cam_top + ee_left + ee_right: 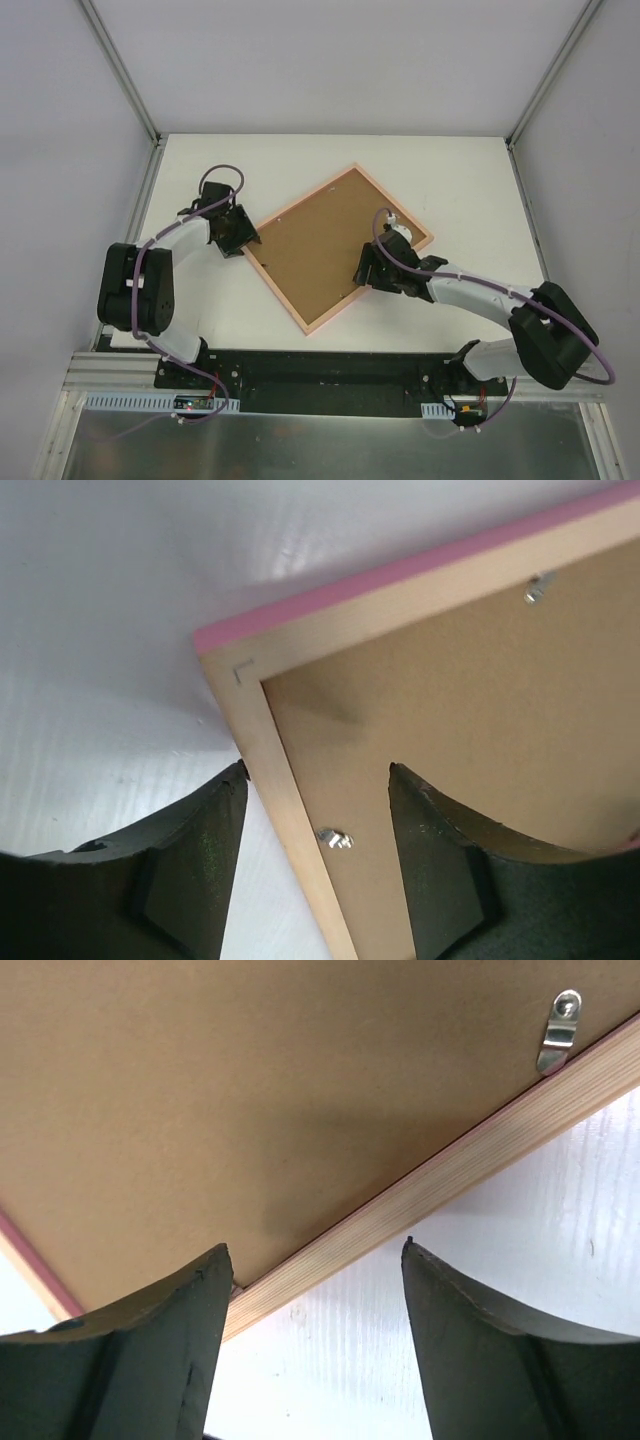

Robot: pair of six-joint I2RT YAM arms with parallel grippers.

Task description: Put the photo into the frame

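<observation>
The frame (278, 293) lies face down on the white table, turned diagonally, with its pink border around a brown backing board (330, 245). The photo is not in view. My left gripper (238, 240) is open at the frame's left corner. In the left wrist view it (316, 767) straddles the wooden rail (285, 780), one finger over the table and one over the board. My right gripper (365, 270) is open at the frame's lower right edge. In the right wrist view it (316, 1245) straddles the rail (450, 1175).
Small metal clips (336, 838) (558, 1030) hold the backing board (250, 1080) along the rails. White walls and metal posts enclose the table (470, 170). The arm bases stand along the near edge.
</observation>
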